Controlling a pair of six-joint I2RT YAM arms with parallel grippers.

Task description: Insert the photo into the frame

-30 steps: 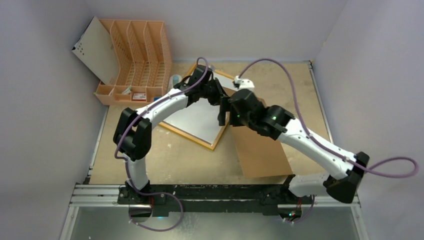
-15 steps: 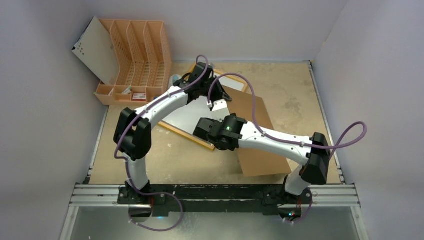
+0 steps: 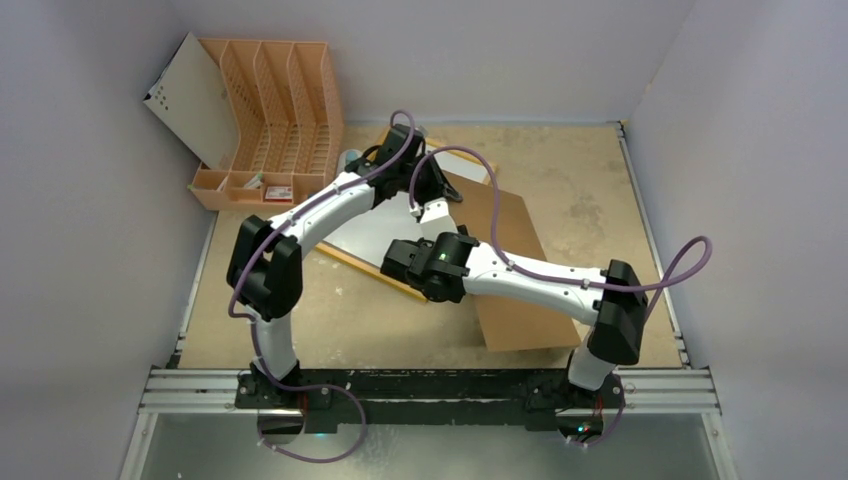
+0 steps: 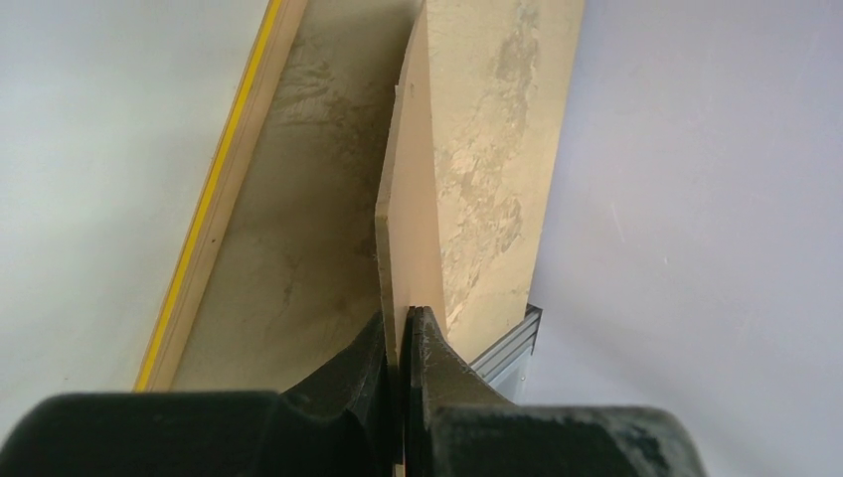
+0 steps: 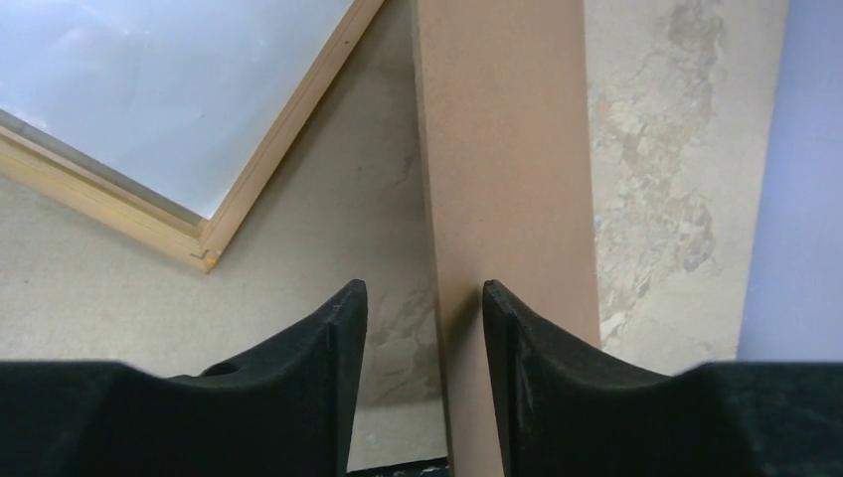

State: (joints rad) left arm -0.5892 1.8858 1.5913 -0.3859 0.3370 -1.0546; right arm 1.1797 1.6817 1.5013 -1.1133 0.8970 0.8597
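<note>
The frame (image 5: pixel 285 119) is laid flat and askew on the table, its edge wood-coloured with a yellow strip, and is filled by a pale whitish surface.

Matt brown fibreboard backing board (image 5: pixel 507 149); frame (image 5: pixel 99 194) of pale wood with a glossy pane; rough, mottled bench (image 5: pixel 656 199).

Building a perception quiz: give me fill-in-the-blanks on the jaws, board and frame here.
1. The left jaws are ___ on the edge of the brown backing board.
2. The right jaws stand ___ over that board's edge.
3. In the right wrist view, the frame lies to the ___ of the board.
Missing: shut; open; left.
</note>
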